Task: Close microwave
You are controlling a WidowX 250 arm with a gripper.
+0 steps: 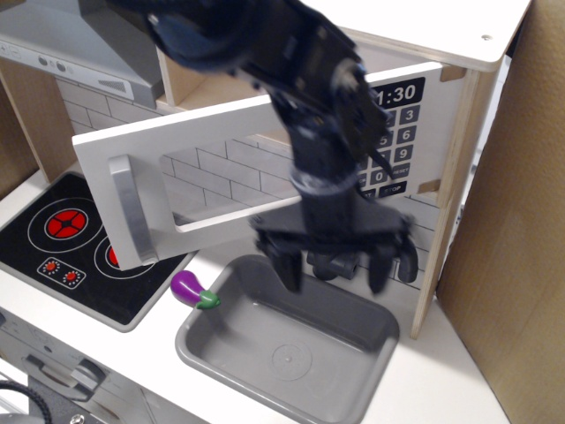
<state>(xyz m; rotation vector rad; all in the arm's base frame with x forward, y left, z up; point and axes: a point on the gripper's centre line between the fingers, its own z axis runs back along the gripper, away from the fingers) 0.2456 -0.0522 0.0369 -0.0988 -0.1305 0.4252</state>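
Note:
The toy microwave's white door [212,168] stands swung open toward me, with a clear window and a grey vertical bar handle [132,210] at its left end. The black keypad [397,141] and a clock reading 1:30 show on the right. My gripper [334,268] hangs open and empty below the door's right part, above the grey sink. Its two black fingers [288,265] point down. The black arm crosses in front of the door's right part and hides some of the keys.
A grey sink basin [256,340] lies under the gripper. A purple toy eggplant [192,290] lies on the counter left of it. A black hob [62,238] is at the left, a grey extractor hood [79,44] above it. A cardboard wall [512,265] stands at right.

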